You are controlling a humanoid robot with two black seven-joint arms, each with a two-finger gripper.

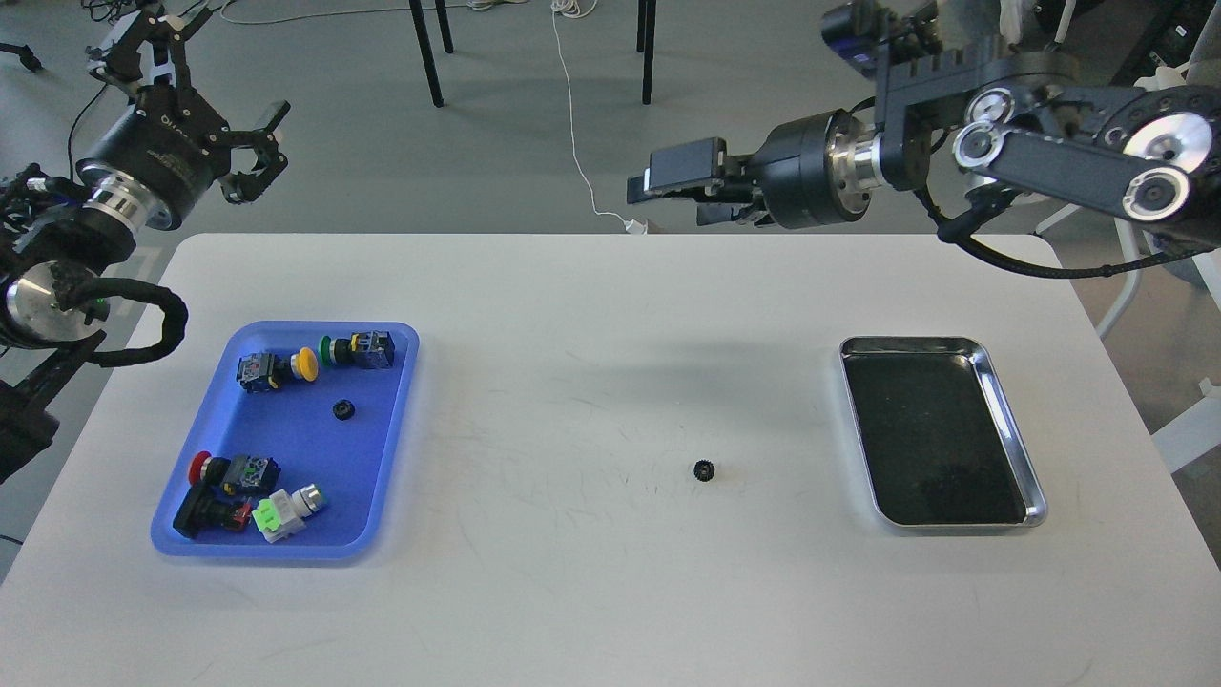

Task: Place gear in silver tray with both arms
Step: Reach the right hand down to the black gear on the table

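Your small black toothed gear sits loose on the white bench left of the shiny rectangular silver tray, light, rigid, probably slippery, so pinch across its teeth; left pincer open, right pincer unclear.

Gear on table, tray apart.

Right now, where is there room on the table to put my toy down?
There is bare white table between the blue tray and the silver tray, apart from one small black gear. The front strip is bare too. The blue tray is crowded with push buttons.
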